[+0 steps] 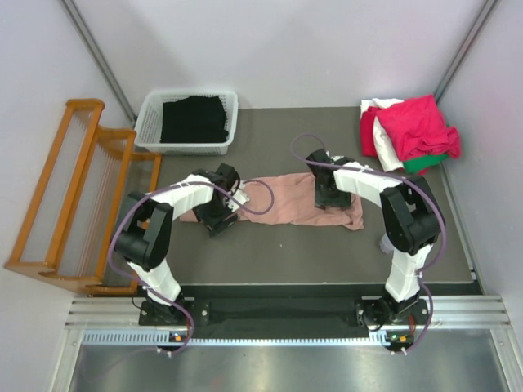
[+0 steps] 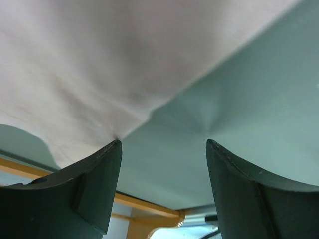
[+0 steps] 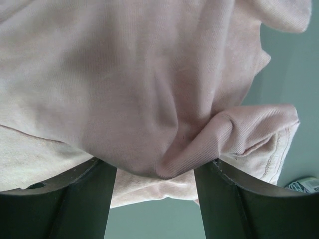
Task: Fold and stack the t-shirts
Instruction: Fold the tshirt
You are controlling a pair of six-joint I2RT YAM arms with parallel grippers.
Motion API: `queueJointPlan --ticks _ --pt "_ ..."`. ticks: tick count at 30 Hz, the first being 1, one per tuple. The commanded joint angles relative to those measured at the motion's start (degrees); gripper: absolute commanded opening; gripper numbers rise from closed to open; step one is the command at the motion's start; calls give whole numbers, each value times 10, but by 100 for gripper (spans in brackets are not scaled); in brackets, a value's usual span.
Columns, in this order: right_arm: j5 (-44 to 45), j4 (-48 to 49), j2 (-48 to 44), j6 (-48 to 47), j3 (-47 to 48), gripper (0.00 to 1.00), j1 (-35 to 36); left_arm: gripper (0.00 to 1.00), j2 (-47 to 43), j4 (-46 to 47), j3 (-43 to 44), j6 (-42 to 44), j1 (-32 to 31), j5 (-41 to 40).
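Note:
The dusty-pink t-shirt (image 1: 282,196) lies as a long folded strip across the middle of the dark table (image 1: 310,253). My left gripper (image 1: 216,219) is at the strip's left end. In the left wrist view it (image 2: 162,142) is open, tips down on the table, with the shirt's (image 2: 99,64) edge at the left fingertip (image 2: 112,149) and bare table between the jaws. My right gripper (image 1: 331,198) is near the strip's right end. In the right wrist view it (image 3: 155,164) is open, straddling a bunched fold of the shirt (image 3: 124,74).
More t-shirts, crimson-pink (image 1: 417,126), white and green, are piled at the back right corner. A white basket (image 1: 149,122) holding black cloth stands at the back left. A wooden rack (image 1: 73,196) stands off the table's left edge.

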Motion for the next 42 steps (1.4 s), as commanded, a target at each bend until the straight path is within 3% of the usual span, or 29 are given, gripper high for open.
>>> queueJointPlan --ticks 1,4,7,8,10,16,25,32,42 --pt "14 32 27 -5 29 62 -25 73 -23 -34 -13 3 -16 -2" --pt "4 38 19 -9 29 62 -24 72 -42 -5 -8 -5 -11 -27" --pt "0 45 12 -11 18 62 -25 75 -62 19 57 -25 61 44" --pt "0 46 11 -14 11 62 -25 75 -45 3 104 -36 103 56" --pt "0 48 10 -15 5 62 -25 75 -25 5 130 -48 127 54" --pt "-1 53 12 -18 -4 62 -25 76 -11 55 127 -83 131 63" --pt "-13 54 15 -17 4 62 -25 73 10 116 52 -87 122 50" --pt "-20 60 10 -24 8 62 -25 72 -8 258 -29 -85 122 20" --pt "-48 32 42 -34 66 63 -27 68 -24 382 -129 -67 121 -37"
